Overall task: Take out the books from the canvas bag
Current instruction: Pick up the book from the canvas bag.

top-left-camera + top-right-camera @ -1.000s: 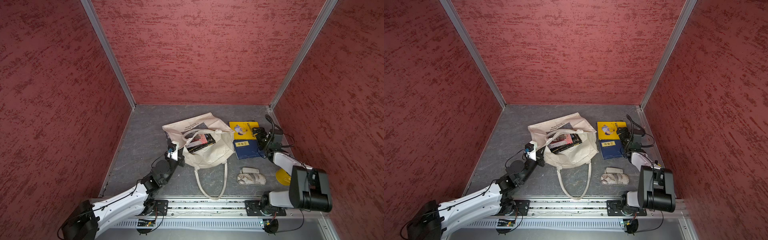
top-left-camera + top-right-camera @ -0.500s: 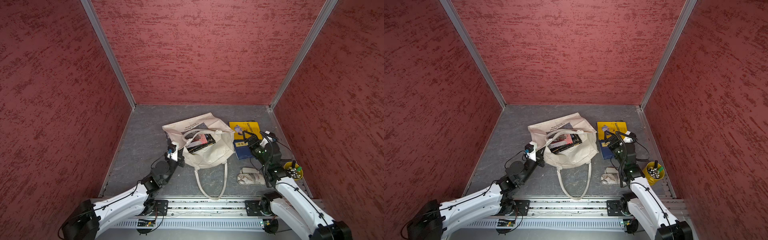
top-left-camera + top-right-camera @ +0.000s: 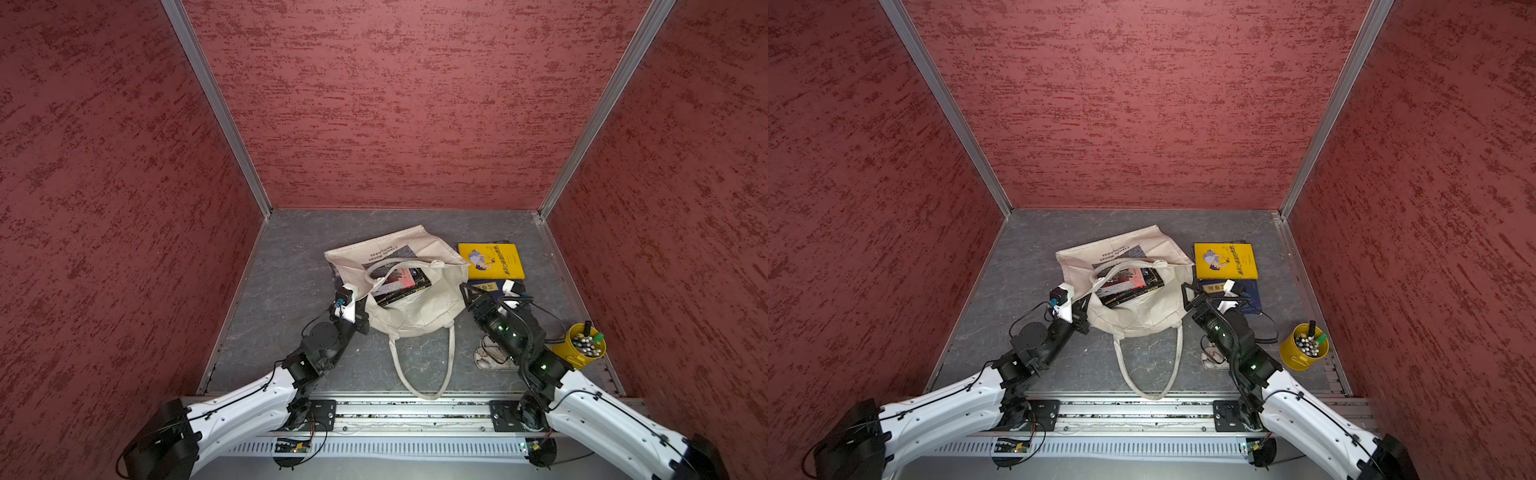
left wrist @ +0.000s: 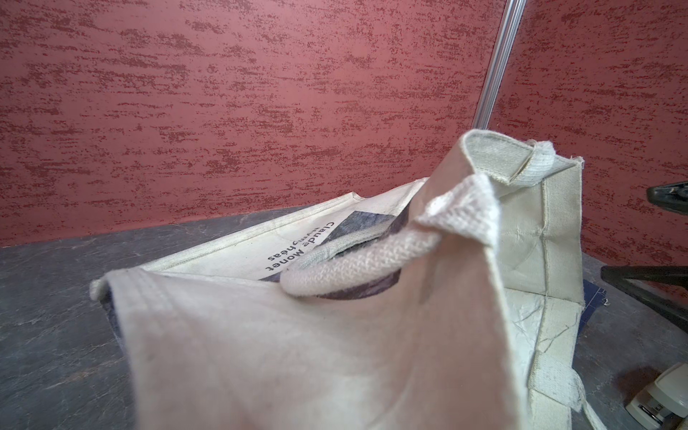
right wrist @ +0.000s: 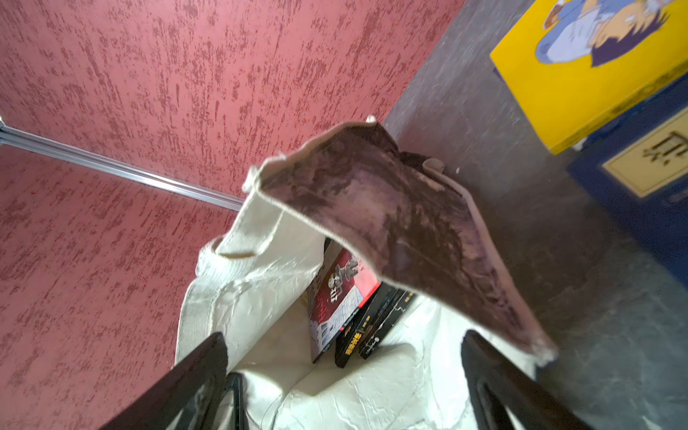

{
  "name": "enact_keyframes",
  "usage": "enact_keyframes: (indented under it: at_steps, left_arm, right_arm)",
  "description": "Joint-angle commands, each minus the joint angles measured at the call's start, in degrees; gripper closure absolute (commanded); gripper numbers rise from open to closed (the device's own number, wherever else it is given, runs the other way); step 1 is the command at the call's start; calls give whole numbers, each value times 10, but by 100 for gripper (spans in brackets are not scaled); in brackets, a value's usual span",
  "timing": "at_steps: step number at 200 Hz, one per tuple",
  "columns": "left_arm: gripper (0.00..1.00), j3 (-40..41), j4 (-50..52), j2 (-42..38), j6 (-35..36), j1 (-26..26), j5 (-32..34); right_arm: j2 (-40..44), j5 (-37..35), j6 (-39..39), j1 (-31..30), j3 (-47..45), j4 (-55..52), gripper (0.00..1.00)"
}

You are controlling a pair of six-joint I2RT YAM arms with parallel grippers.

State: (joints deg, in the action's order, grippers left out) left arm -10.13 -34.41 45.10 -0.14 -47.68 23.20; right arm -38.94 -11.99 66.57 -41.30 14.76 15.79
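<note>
The cream canvas bag (image 3: 415, 316) (image 3: 1138, 318) lies on the grey floor with its mouth held open. Inside lie several books (image 3: 401, 284) (image 3: 1129, 282) (image 5: 353, 312), one red and white, the others black with orange lettering. My left gripper (image 3: 359, 307) (image 3: 1084, 309) is shut on the bag's left rim; bag cloth (image 4: 298, 335) hides its jaws in the left wrist view. My right gripper (image 3: 467, 291) (image 3: 1187, 291) (image 5: 346, 337) stands open at the bag's right rim, facing the books. A yellow book (image 3: 490, 261) (image 5: 595, 67) and a dark blue book (image 3: 1250, 297) (image 5: 640, 178) lie outside, to the right.
A yellow cup of pens (image 3: 579, 353) (image 3: 1304, 347) stands near the right wall. A white patterned pouch (image 3: 488, 359) (image 3: 1212, 357) lies under my right arm. One bag handle (image 3: 422, 374) loops toward the front rail. Red walls close in three sides.
My right arm has swung left from above the books on the floor to the bag's open mouth, staying open. The left gripper has kept its hold on the bag rim.
</note>
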Motion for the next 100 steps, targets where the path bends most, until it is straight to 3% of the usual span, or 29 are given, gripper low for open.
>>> enact_keyframes:
  at_steps: [1,61,100]
  left_arm:
    - [100,-2,-61,-5,10,-2,-11]
    - [100,-2,-60,-6,7,-3,-11]
    - [100,-2,-59,-8,5,-3,-12]
  right_arm:
    - [-30,-62,17,-49,6,52,1]
    - [-174,-109,42,-161,8,190,4]
    - [-307,-85,39,-184,50,276,8]
